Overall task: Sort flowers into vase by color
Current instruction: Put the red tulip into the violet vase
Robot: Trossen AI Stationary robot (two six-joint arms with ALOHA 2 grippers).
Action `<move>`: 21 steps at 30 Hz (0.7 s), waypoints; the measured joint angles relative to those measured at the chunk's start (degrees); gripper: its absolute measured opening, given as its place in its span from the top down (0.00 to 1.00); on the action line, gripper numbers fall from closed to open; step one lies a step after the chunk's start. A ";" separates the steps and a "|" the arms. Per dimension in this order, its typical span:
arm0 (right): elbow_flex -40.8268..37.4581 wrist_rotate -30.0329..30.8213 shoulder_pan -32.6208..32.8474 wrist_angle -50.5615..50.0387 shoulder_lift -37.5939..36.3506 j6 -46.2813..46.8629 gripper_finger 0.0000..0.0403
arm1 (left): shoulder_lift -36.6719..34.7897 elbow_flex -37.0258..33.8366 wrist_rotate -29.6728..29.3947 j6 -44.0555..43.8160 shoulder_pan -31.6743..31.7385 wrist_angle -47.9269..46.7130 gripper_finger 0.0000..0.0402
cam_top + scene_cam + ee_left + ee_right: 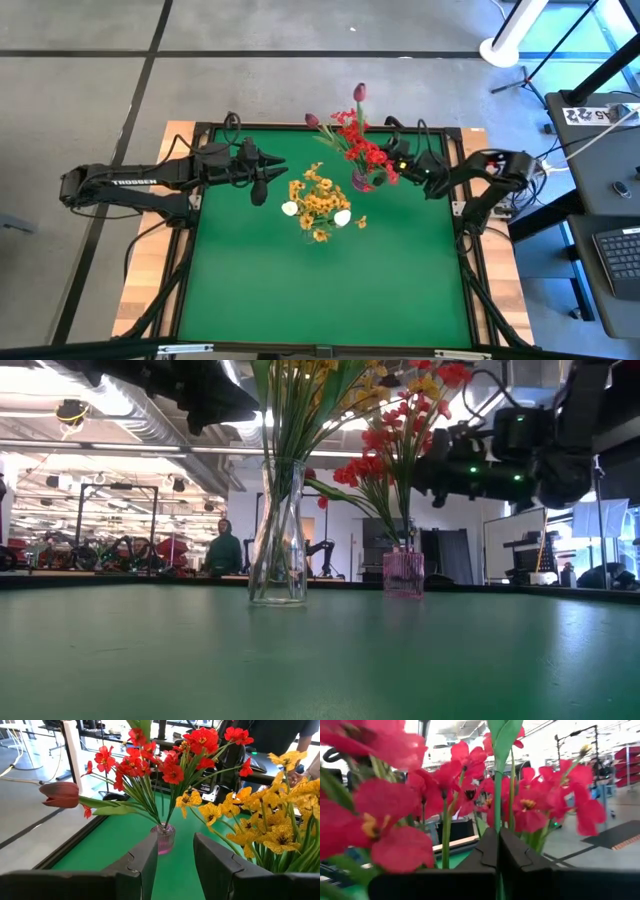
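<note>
A clear glass vase (278,530) at the table's middle holds the yellow flowers (320,203) and white buds (290,209). A small pink vase (403,573) behind it to the right holds the red flowers (362,148) and dark maroon buds (360,92). My left gripper (175,855) is open and empty. It hovers left of the yellow bunch (270,175) and faces the pink vase (165,837). My right gripper (498,845) is at the right side of the red bunch (398,160), shut on a green stem. My right gripper pinches a thin green stem (498,815) between its two fingers, among the red blossoms. The fingers come about level from the table's right side and lie across the stem, which stands upright. The fingers hide the stem's lower part, and which blossom it bears does not show.
The green table top (320,290) has open room in its near half. A raised dark frame (190,250) borders it. Cables loop from my arms. A person (222,548) stands in the room far behind the table.
</note>
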 joint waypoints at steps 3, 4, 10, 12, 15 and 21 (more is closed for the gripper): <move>1.92 -1.35 0.04 -0.04 2.24 1.26 1.00 | 0.00 0.00 0.00 -0.01 0.00 -0.01 0.70; 2.39 -1.37 0.04 -0.04 2.94 1.49 1.00 | 0.00 0.00 0.02 0.01 0.00 -0.02 0.70; 2.87 -1.36 0.04 -0.08 5.10 3.09 1.00 | 0.00 0.00 0.01 0.01 0.00 -0.20 0.70; 2.87 -1.36 0.04 -0.12 5.18 3.53 1.00 | 0.01 0.00 0.00 0.01 0.00 -0.26 0.70; 2.87 -1.36 0.04 -0.08 5.18 4.64 1.00 | 0.01 0.00 0.01 0.01 0.00 -0.26 0.70; 3.67 -2.30 0.04 -0.10 5.18 6.18 1.00 | 0.00 0.00 0.00 0.01 0.00 -0.28 0.70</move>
